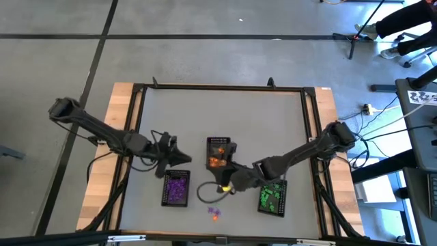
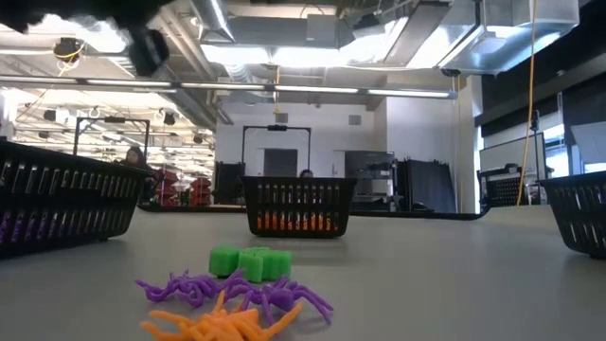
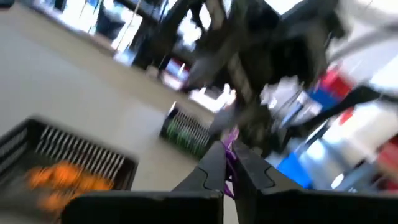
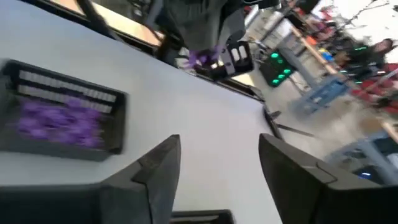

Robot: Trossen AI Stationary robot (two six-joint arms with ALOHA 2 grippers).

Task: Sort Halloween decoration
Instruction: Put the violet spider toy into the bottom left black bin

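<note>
We look down on a grey worktop (image 1: 225,113) where two dark arms meet above three black mesh trays. The left tray (image 1: 177,188) holds purple trinkets, the middle tray (image 1: 219,153) orange ones, the right tray (image 1: 272,197) green ones.

The left pincer (image 1: 166,152) hangs just behind the purple tray, its fingers (image 3: 211,169) pinched tight on a purple trinket (image 3: 230,149) (the right wrist view shows that same purple scrap (image 4: 200,58) up off the worktop).

The right pincer (image 1: 229,179) sits over the front right part of the orange tray, its fingers (image 4: 163,163) spread wide with nothing between them.

Near the front edge, just in front of the right pincer, lie the unsorted pieces: purple spiders (image 2: 232,289), an orange spider (image 2: 222,325) touching them, and green blocks (image 2: 249,262) just behind.
</note>
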